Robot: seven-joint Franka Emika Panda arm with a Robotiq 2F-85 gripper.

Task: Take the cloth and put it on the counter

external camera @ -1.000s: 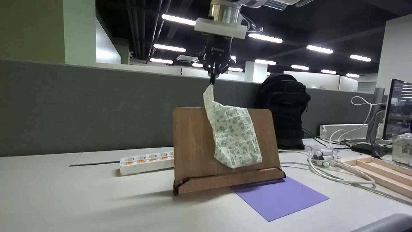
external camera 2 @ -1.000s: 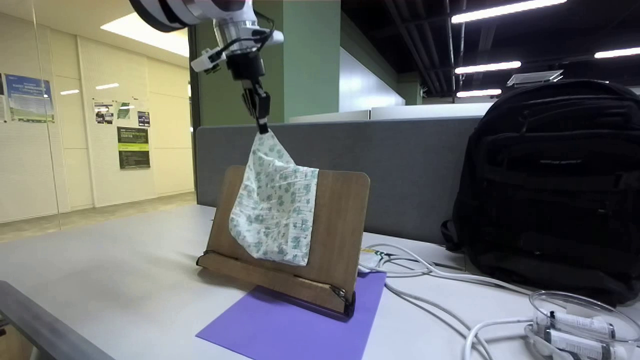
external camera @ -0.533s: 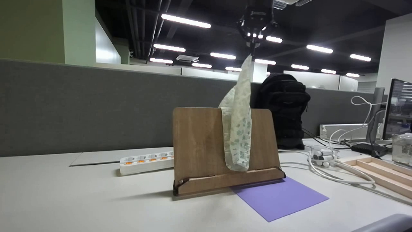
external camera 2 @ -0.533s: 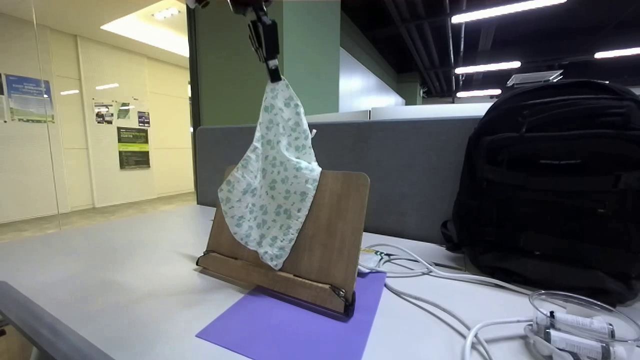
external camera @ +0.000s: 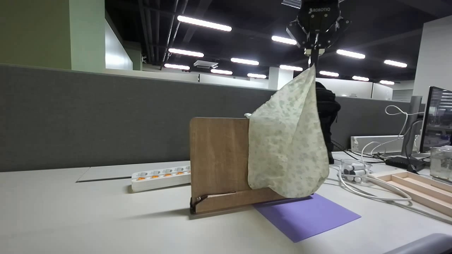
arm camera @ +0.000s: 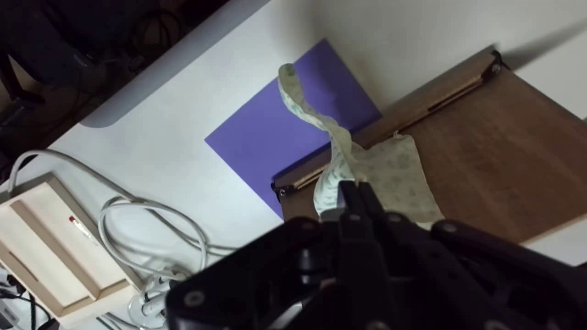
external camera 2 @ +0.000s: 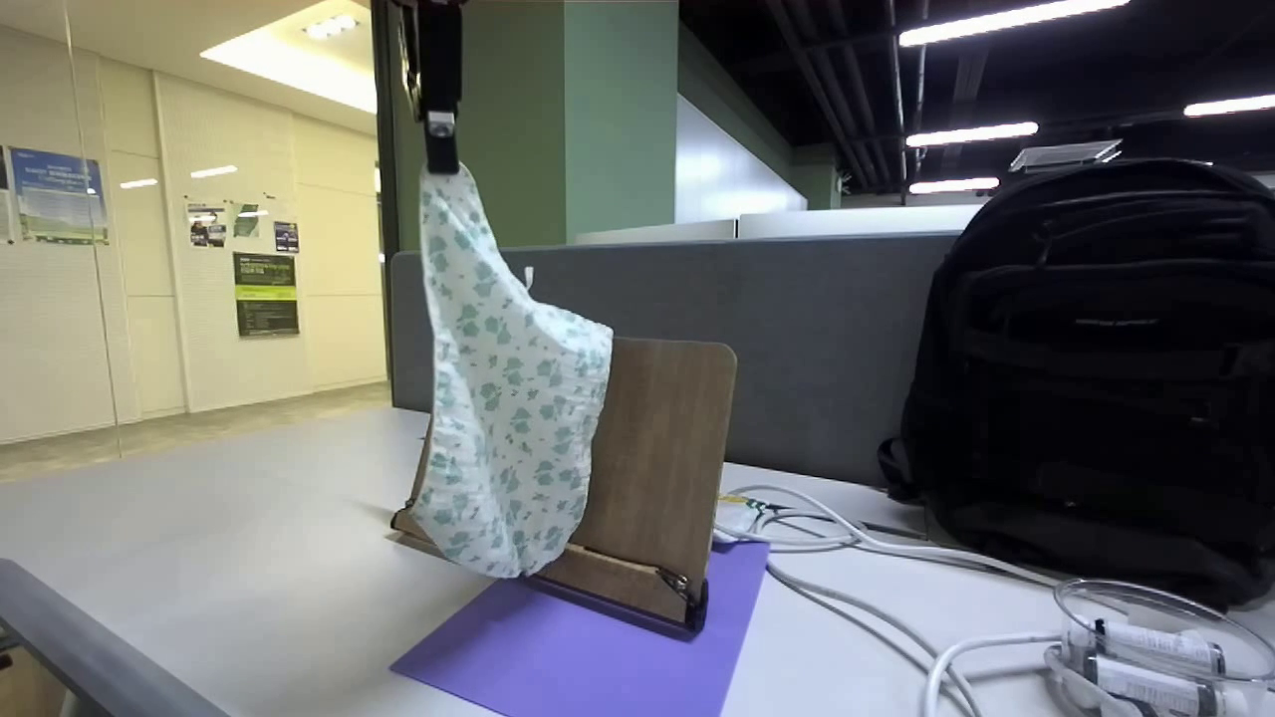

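Note:
The cloth point(external camera: 287, 141), cream-white with a green pattern, hangs from my gripper point(external camera: 312, 65). It also shows in an exterior view point(external camera 2: 508, 398) and in the wrist view point(arm camera: 399, 169). My gripper is shut on its top corner, high above the counter point(external camera: 123, 225); the gripper shows in an exterior view point(external camera 2: 443, 164) and the wrist view point(arm camera: 356, 183). The cloth hangs in front of the brown board stand point(external camera: 219, 151) and covers part of it. Its lower edge is near the board's ledge, above the counter. I cannot tell whether it still touches the board's top edge.
A flat purple sheet point(external camera: 310, 218) lies under and before the board stand. A white power strip point(external camera: 159, 178) lies beside it. A black backpack point(external camera 2: 1096, 378), white cables point(external camera 2: 847, 597), a clear container point(external camera 2: 1165, 647) and a wooden tray point(arm camera: 59, 247) stand around. A grey partition point(external camera: 106, 120) runs behind.
My gripper has risen and moved, right in one exterior view and left in another, carrying the cloth. The cloth has been drawn up and forward from the board and swings out more spread.

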